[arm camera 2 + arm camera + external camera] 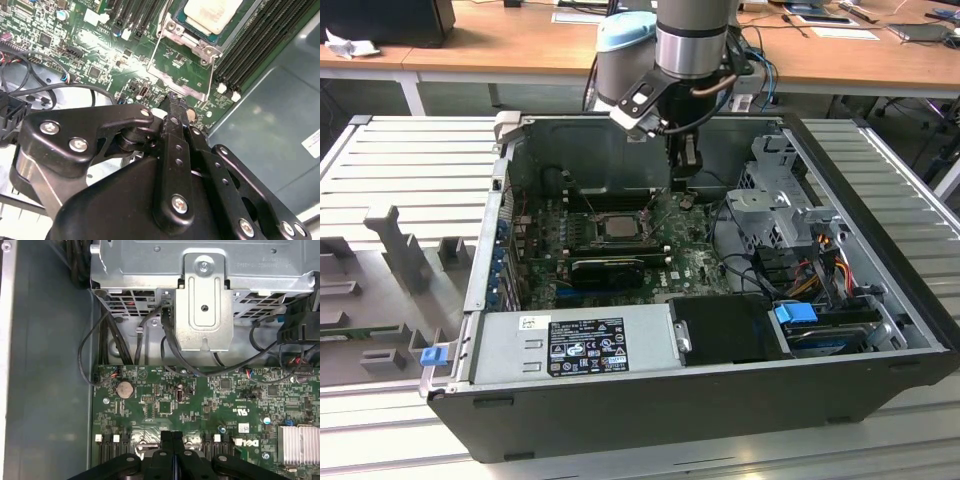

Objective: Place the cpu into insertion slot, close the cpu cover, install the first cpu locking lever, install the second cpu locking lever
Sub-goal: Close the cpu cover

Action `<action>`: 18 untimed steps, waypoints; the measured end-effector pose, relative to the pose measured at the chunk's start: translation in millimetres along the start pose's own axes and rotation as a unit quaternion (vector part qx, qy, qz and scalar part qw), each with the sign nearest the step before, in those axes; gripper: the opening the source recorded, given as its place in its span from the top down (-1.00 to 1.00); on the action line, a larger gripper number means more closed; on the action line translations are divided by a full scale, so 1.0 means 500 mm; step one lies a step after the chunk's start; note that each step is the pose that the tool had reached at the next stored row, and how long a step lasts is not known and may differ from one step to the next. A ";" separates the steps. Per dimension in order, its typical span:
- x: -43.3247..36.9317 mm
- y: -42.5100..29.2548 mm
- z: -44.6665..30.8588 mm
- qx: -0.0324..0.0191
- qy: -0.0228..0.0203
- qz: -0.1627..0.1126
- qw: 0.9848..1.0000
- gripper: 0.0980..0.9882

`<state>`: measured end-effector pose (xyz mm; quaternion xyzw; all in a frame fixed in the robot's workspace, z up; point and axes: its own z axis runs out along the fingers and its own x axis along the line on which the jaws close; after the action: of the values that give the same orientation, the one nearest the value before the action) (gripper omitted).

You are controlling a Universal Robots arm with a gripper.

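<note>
The cpu [617,226], grey-topped, lies in the insertion slot [590,228] on the green board; in the second wrist view the cpu [210,12] shows pale in the slot's metal rim [175,27]. The cpu cover [172,82], a thin metal frame with a big window, is swung open beside the slot, with green board showing through it. My gripper [684,188] hangs inside the case, just to the exterior view's right of the slot. In both wrist views the gripper [176,102] [172,436] is shut with nothing between its fingers, its tip close to the cover's free edge.
Long black memory slots [260,45] run beside the socket. A black card [610,268] sits nearer the camera than the slot. The power supply [575,345], a metal drive cage [785,205] with cables, and the case walls hem in the board.
</note>
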<state>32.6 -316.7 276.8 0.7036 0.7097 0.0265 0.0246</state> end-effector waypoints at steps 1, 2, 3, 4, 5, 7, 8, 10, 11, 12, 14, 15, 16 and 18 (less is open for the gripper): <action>0.000 0.001 0.004 0.000 0.000 0.000 1.000 0.98; 0.000 0.003 0.008 0.000 0.000 0.000 1.000 0.98; 0.000 0.008 0.013 0.000 0.000 0.000 1.000 0.98; 0.000 0.014 0.016 0.000 0.000 0.000 1.000 0.98; 0.000 0.017 0.019 0.000 0.000 0.000 1.000 0.98; 0.000 0.018 0.029 0.000 0.000 0.000 1.000 0.98; 0.000 0.017 0.037 0.001 0.000 0.000 1.000 0.98; 0.000 0.017 0.039 0.013 0.000 0.000 1.000 0.98; 0.000 0.017 0.039 0.018 0.000 0.000 1.000 0.98; 0.000 0.017 0.039 0.022 0.000 0.000 1.000 0.98; -0.001 0.013 0.039 0.023 0.000 0.000 1.000 0.98; -0.001 0.013 0.039 0.023 0.000 -0.001 1.000 0.98; -0.001 0.012 0.039 0.023 0.000 -0.001 1.000 0.98; -0.001 0.009 0.039 0.023 0.000 -0.001 1.000 0.98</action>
<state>38.7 -316.9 257.5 0.7031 0.7109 0.0106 0.0084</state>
